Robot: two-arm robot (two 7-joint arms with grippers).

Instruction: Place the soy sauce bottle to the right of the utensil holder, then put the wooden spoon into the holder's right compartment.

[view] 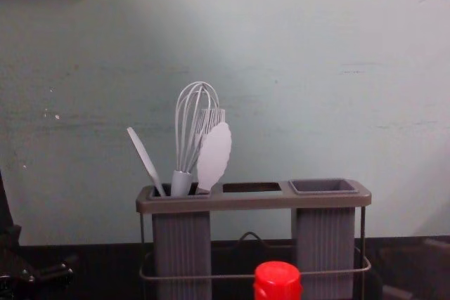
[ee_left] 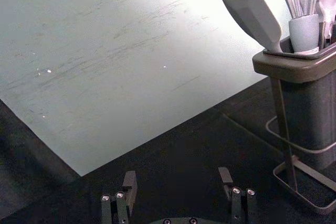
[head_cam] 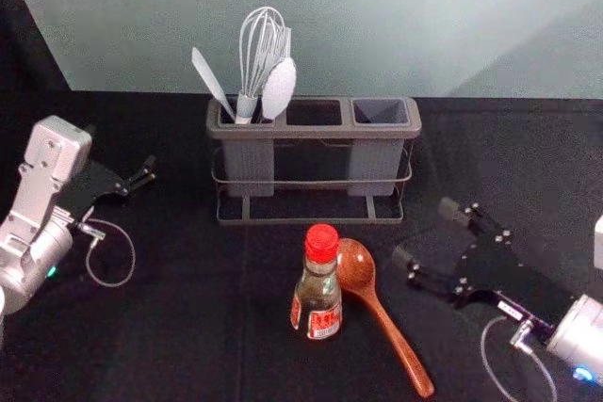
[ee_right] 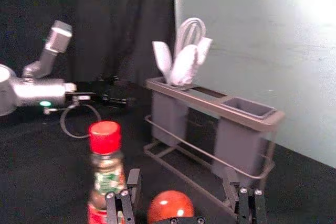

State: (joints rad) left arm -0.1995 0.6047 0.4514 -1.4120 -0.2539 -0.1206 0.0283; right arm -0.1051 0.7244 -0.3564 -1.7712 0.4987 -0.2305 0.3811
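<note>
The soy sauce bottle (head_cam: 317,291), red-capped, stands upright in front of the utensil holder (head_cam: 314,112); its cap (view: 277,280) shows in the chest view. Just to its right lies the wooden spoon (head_cam: 384,313), bowl toward the holder. My right gripper (head_cam: 427,235) is open, to the right of spoon and bottle, nothing between its fingers. In the right wrist view the right gripper (ee_right: 181,184) has the bottle (ee_right: 106,174) and spoon bowl (ee_right: 170,206) beyond it. My left gripper (head_cam: 149,172) is parked left of the holder, open in the left wrist view (ee_left: 178,177).
White-grey utensils, including a whisk (head_cam: 259,54), stand in the holder's left compartment. Its right compartment (view: 323,185) is empty. A pale wall (view: 295,68) rises behind the black-covered table (head_cam: 170,327).
</note>
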